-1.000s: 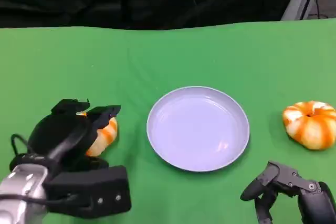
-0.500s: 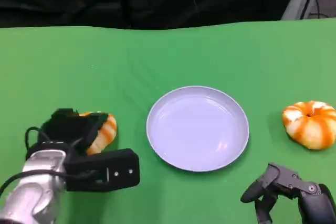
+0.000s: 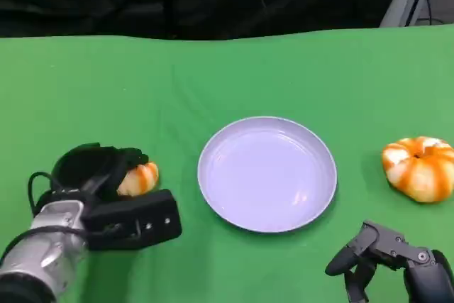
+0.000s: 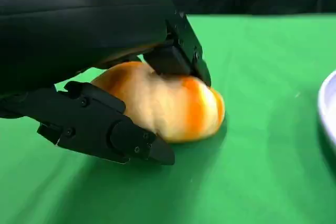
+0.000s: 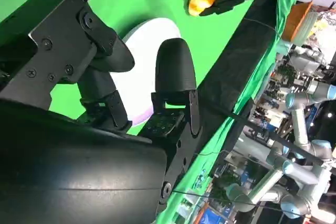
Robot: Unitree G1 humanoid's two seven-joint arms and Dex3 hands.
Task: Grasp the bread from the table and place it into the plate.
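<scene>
head view, left to right: the left hand sits over the bread, its fingers draped across the top and near side of the loaf, so only the part of the bread past the fingertips shows. beyond the fingertips, toward the middle of the green table, stands the plate, pale lilac and bare inside, well apart from the loaf with nothing lying between them. past the plate a second orange-and-white striped bun lies just ahead of the right hand, apart from it. that hand hovers above the cloth, its fingers curled in with nothing in them.

the bread is a rounded, glossy loaf, pale cream with orange-brown bands, lying on the table. from the left wrist view one finger presses on its top and another lies along its near flank, the hand still closing around the loaf. the rim of the plate shows at the far side.

from the right wrist view the plate lies beyond the right hand's fingertips.

compared with half a second ago, the left hand has closed lower over the bread and covers more of it; plate, bun and right hand lie where they were.
</scene>
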